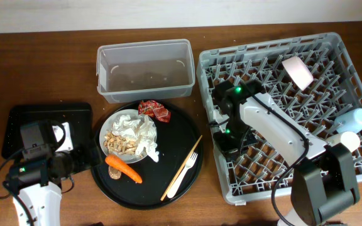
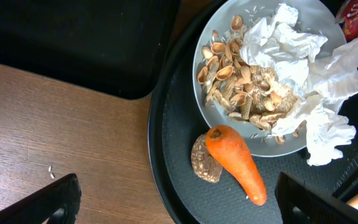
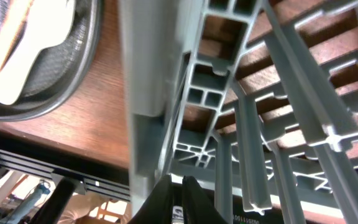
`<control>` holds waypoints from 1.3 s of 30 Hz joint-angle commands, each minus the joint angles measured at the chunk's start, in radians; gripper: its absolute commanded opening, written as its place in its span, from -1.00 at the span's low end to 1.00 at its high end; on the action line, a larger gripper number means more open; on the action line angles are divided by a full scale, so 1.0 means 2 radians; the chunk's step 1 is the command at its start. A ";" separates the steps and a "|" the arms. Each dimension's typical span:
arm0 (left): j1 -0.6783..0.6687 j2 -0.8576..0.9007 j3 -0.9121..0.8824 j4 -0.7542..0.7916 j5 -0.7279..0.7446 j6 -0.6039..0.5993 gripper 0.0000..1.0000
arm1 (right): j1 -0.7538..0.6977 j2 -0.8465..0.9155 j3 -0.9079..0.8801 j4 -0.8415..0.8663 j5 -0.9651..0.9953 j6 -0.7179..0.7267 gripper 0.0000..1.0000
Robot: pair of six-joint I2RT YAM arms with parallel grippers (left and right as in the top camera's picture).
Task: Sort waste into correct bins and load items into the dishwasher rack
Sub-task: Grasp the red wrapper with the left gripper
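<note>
A white dish (image 1: 119,120) on the round black tray holds beige food scraps (image 1: 119,144) and crumpled white tissues (image 1: 142,133). An orange carrot (image 1: 124,168) lies at its near side and a red wrapper (image 1: 154,111) at its far side. A white fork (image 1: 184,174) and a wooden chopstick (image 1: 182,166) lie on the tray's right. My left gripper (image 2: 179,205) is open and empty over the tray's left rim, close to the carrot (image 2: 238,165). My right gripper (image 3: 180,199) is shut and empty, low inside the grey rack (image 1: 294,113) at its left wall.
The clear tub (image 1: 143,69) stands at the back, the shallow black tray (image 1: 46,129) at the left. A small white cup (image 1: 297,71) and a pale blue cup (image 1: 351,119) lie in the rack. A brown lump (image 2: 205,167) sits beside the carrot.
</note>
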 commanded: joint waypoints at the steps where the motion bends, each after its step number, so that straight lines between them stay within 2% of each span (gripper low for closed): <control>1: 0.002 -0.002 0.007 -0.001 0.009 0.004 0.99 | 0.009 -0.007 -0.006 0.003 0.003 0.014 -0.78; 4: 0.002 -0.002 0.007 -0.001 0.009 0.004 0.99 | 0.027 -0.007 -0.006 0.029 -0.041 0.015 -0.78; 11: 0.002 -0.002 0.007 -0.001 0.009 0.004 0.99 | 0.028 -0.007 -0.006 0.035 -0.042 0.015 -0.78; 13: 0.002 -0.002 0.007 -0.001 0.009 0.004 0.99 | 0.028 -0.008 -0.006 0.029 -0.030 0.016 -0.76; 15: 0.002 -0.002 0.007 -0.001 0.009 0.004 0.99 | 0.028 -0.013 0.002 0.020 -0.001 0.030 -0.66; 19: 0.002 -0.002 0.007 -0.002 0.009 0.004 0.99 | 0.027 -0.070 0.079 0.006 0.054 0.035 -0.59; 20: 0.002 -0.002 0.007 -0.003 0.009 0.004 0.99 | 0.027 -0.094 0.105 0.018 0.053 0.035 -0.37; 22: 0.002 -0.002 0.007 -0.001 0.013 0.004 0.99 | 0.028 -0.126 0.117 0.059 0.034 0.033 0.59; 23: 0.002 -0.002 0.007 0.006 0.029 0.004 0.99 | 0.028 -0.132 0.117 0.062 0.031 0.031 0.97; 24: 0.002 -0.002 0.007 0.018 0.050 0.004 0.99 | 0.027 -0.132 0.117 0.058 0.043 0.028 0.97; 26: -0.002 -0.002 0.007 0.055 0.084 0.001 0.99 | -0.001 -0.135 0.117 0.049 0.082 0.069 0.97; 29: -0.054 0.002 0.011 0.092 0.076 0.001 0.99 | -0.080 -0.150 0.117 0.050 0.078 0.069 0.97; 31: -0.110 0.023 0.026 0.100 0.033 0.001 0.99 | -0.144 -0.153 0.117 0.040 0.051 0.053 0.97; 34: -0.204 0.118 0.083 0.121 0.008 0.003 0.99 | -0.206 -0.153 0.116 0.005 0.038 -0.001 0.97; 37: -0.256 0.241 0.154 0.161 0.017 0.041 0.99 | -0.215 -0.153 0.116 0.002 0.038 -0.001 0.97; 39: -0.270 0.290 0.173 0.194 0.020 0.045 0.99 | -0.215 -0.153 0.110 0.004 0.038 -0.001 0.97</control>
